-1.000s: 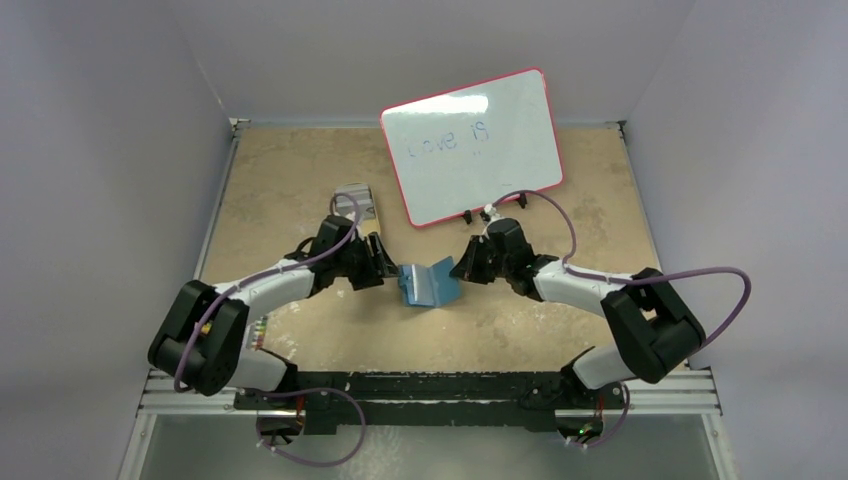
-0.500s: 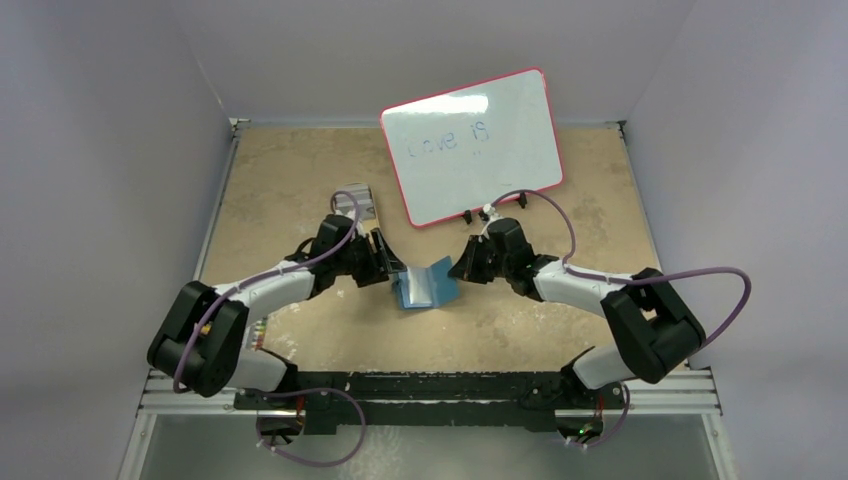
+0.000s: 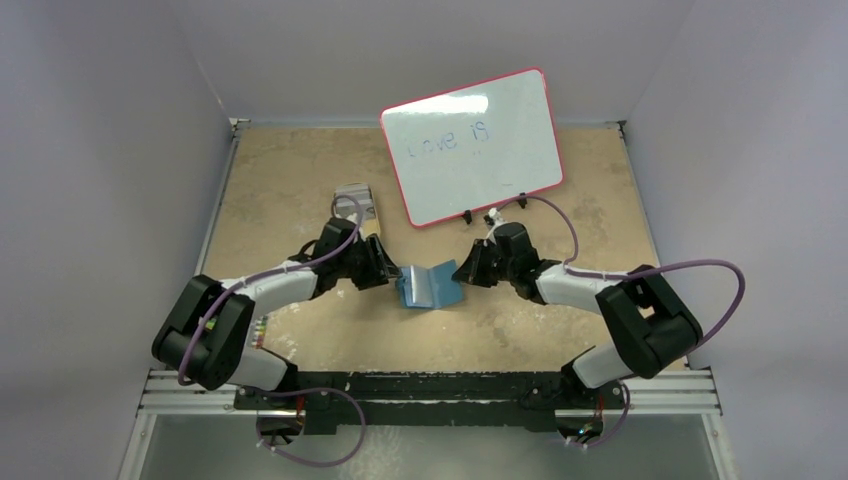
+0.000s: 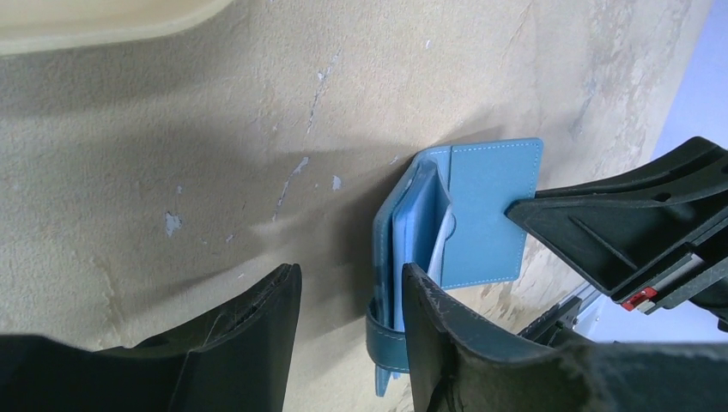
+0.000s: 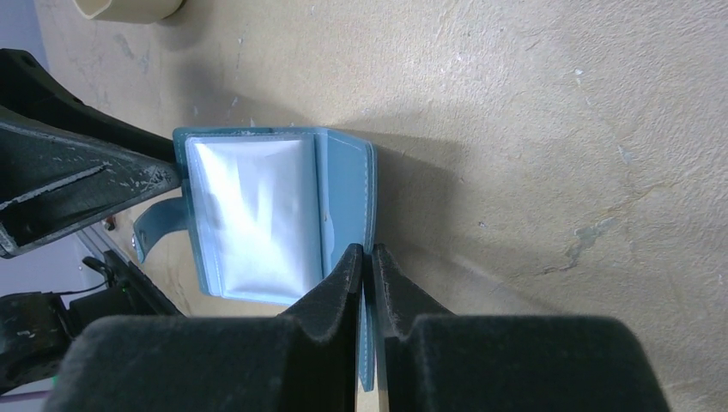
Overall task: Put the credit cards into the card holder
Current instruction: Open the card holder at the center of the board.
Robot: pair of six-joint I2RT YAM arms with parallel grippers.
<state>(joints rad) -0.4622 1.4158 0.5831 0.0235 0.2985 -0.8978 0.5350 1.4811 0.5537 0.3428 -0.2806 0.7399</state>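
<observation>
Change noted: the left hand's fingers have been closed a little and the hand is still just beside the card holder's left edge.
Card holder: teal-blue, set open in a V on the desk between both hands, with a clear inner window shown.
Left hand: fingers held moderately wide, nothing gripped. The snap tab is seen in the gap, against one finger.
Right hand: jaws narrowed onto the raised flap's edge, flap pinched.
Credit cards: grey-silver stack laid beyond the left arm, well apart from the card holder, near the whiteboard.
Tan tray: partly seen.
</observation>
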